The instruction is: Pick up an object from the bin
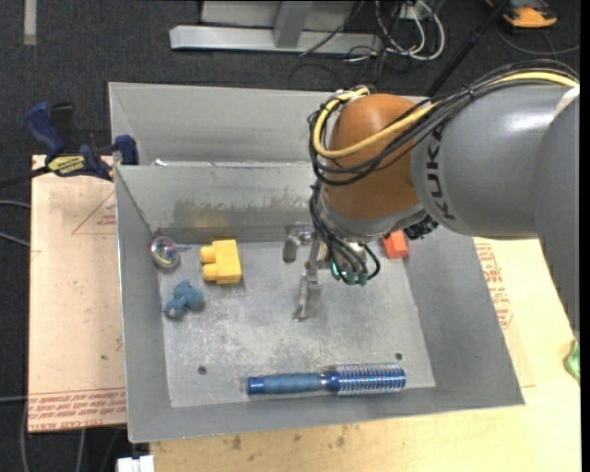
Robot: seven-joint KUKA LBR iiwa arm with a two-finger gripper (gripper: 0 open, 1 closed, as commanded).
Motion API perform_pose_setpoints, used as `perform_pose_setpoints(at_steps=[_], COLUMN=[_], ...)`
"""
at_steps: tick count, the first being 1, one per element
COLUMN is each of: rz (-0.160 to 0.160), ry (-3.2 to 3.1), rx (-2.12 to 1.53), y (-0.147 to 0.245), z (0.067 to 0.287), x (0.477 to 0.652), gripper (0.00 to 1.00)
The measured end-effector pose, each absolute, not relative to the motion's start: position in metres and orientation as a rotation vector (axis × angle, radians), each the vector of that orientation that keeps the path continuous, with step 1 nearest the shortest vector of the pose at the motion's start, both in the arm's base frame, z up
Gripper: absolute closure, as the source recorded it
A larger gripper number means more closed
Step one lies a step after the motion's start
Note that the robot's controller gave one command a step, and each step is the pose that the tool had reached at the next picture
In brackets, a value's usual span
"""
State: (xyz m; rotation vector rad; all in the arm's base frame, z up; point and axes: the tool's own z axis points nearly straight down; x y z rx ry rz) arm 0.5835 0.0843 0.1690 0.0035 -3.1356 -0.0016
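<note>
Tool [304,300], open or closed I cannot tell, hangs over bare bin [369,341] floor; closing here risks grabbing nothing, the yellow block [222,261] well apart.

**A dark floor around the work place**

The floor [55,55] is covered with a dark, rough carpet, seen at the top and down the left side. At the top a flat grey metal foot [249,37] lies on it, and a grey upright post [300,14] rises from this foot. Just beside it, to the right, a loose bundle of white and black cables [410,32] lies on the carpet. The light is soft and even.
</note>
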Motion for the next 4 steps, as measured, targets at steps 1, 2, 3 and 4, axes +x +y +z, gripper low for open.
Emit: perform_pose_setpoints(at_steps=[1, 2, 3, 4], rz=[-0.012, -0.004, -0.002, -0.007], ry=[-3.134, -3.146, -3.144, -3.153], rx=[-0.311, -0.031, -0.032, -0.032], y=[0.207, 0.253, 0.252, 0.233], z=[0.07, 0.07, 0.07, 0.195], x=[0.627, 0.646, 0.645, 0.634], gripper=[0.0, 0.0, 1.0, 1.0])
